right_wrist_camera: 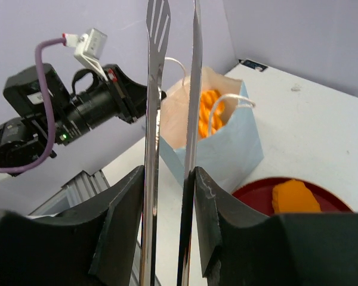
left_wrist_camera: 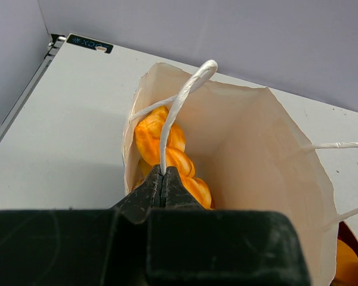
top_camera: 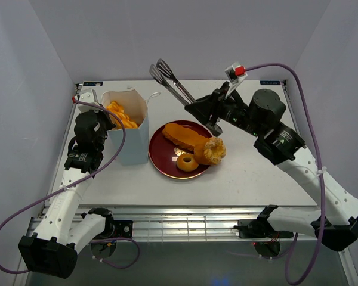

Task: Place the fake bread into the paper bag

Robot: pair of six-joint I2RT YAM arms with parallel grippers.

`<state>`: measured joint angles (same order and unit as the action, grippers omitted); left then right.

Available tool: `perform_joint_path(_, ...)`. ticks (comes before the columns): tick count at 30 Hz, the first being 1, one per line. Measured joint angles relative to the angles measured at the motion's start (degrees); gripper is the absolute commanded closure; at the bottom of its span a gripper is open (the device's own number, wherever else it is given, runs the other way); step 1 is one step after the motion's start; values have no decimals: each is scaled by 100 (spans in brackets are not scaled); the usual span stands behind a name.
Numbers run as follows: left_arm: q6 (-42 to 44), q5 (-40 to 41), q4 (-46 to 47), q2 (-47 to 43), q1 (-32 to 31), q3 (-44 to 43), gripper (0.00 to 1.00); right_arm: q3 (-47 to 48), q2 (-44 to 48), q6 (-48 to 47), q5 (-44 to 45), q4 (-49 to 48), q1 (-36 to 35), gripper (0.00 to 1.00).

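Fake bread (top_camera: 185, 136): we count three pieces on the dark red plate (top_camera: 158, 159), namely a long piece (top_camera: 180, 133), a ring piece (top_camera: 187, 162) at its 6 o'clock and a knobby bun (top_camera: 214, 150) at the plate's 3 o'clock. A twisted piece (left_wrist_camera: 167, 149) already lies inside the bag.
Paper bag (top_camera: 133, 134): it stands upright with its mouth open, just beside the plate at the plate's 9 o'clock.
Left gripper (left_wrist_camera: 162, 179): its fingers are pressed together on the cord handle (left_wrist_camera: 185, 101) at the bag's near rim, and we judge that it is holding the bag steady.
Right gripper (right_wrist_camera: 170, 185): it is clamped around the shanks of the metal tongs (top_camera: 170, 80), which point toward 11 o'clock. Their slotted tips are empty, a little apart, and raised beyond the plate's 12 o'clock edge.
Step in hand: we judge that the tongs must come down to take the next piece off the plate.
Risk, slip: a light or off-centre squeeze could shoot one off the plate.
Risk, bag: the cord is thin. A nudge from the tongs against the rim could fold the wall or tip the bag.
Risk, fit: the long piece may jam across the mouth unless it enters end first.
Risk, tool: the tongs could shift in the fingers if pressed hard against the plate.
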<state>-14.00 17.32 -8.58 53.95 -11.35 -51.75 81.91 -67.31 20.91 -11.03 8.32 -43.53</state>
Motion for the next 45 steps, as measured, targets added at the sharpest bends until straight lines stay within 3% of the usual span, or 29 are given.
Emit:
perform_joint_path(11, 0, 0, -2, 0, 0, 0, 100, -1733, 1263, -184, 815, 1217, 0, 56)
perform_joint_path(18, 0, -17, 0, 0, 0, 0, 100, -2389, 1818, -415, 772, 2070, 0, 56)
perform_joint_path(28, 0, -24, 0, 9, 0, 0, 100, -3342, 1353, -748, 107, 2739, -2, 54)
perform_joint_path(45, 0, -94, -2, 28, 0, 0, 100, -3497, 1016, -1174, 74, 2741, -48, 48)
